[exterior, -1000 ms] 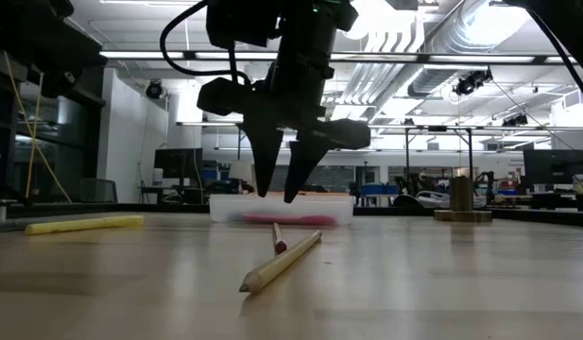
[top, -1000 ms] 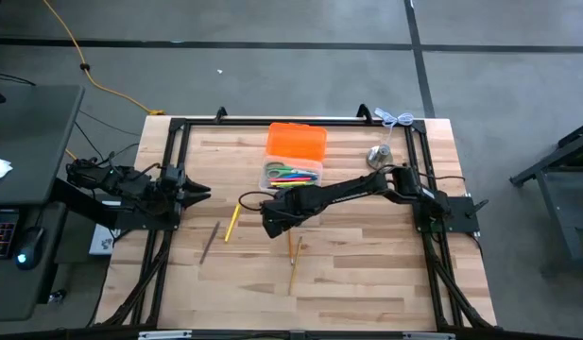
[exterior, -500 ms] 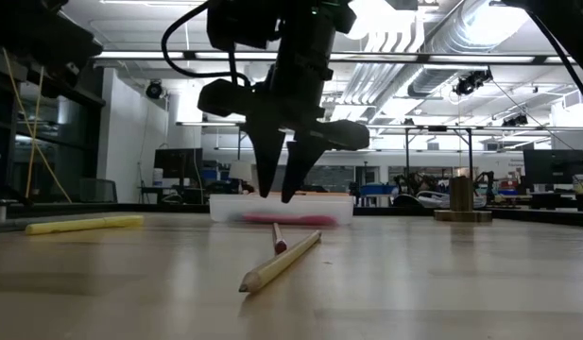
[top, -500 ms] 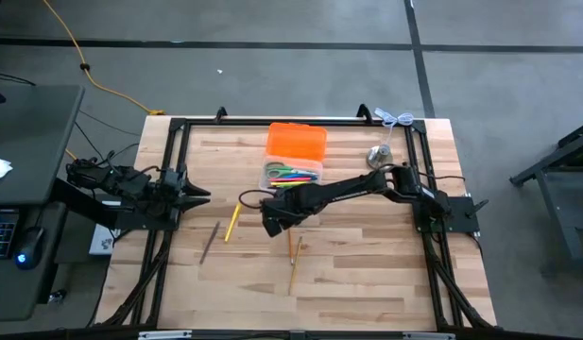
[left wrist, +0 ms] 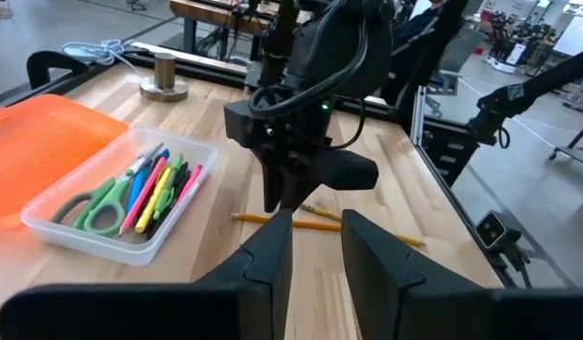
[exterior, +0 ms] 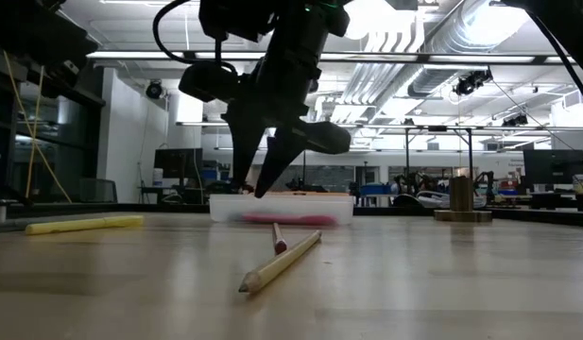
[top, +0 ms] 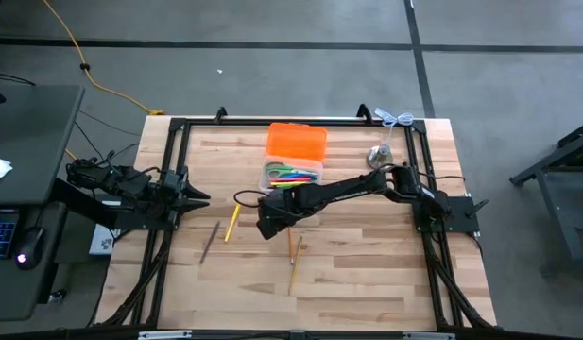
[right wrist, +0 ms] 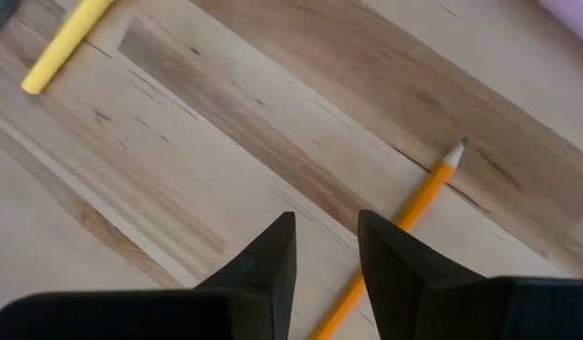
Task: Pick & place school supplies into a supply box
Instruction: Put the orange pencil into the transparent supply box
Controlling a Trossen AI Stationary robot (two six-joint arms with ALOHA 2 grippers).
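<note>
Your right gripper point(exterior: 256, 189) hovers empty, jaws narrowly parted, just in front of the supply box point(top: 292, 176), already stocked with scissors and pens. Left on the table: yellow marker point(top: 231, 223), dark pencil point(top: 209, 242), two pencils point(top: 293, 257) (left gripper point(top: 198, 194) waits, narrow).

Four loose pencils and markers: yellow marker point(top: 231, 223); grey one point(top: 209, 242); two pencils point(top: 293, 261); one supply box point(top: 293, 156).

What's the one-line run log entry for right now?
right gripper: empty, hovering over table left of orange pencil | left gripper: idle at left edge | supply box: open, pens and scissors inside
</note>
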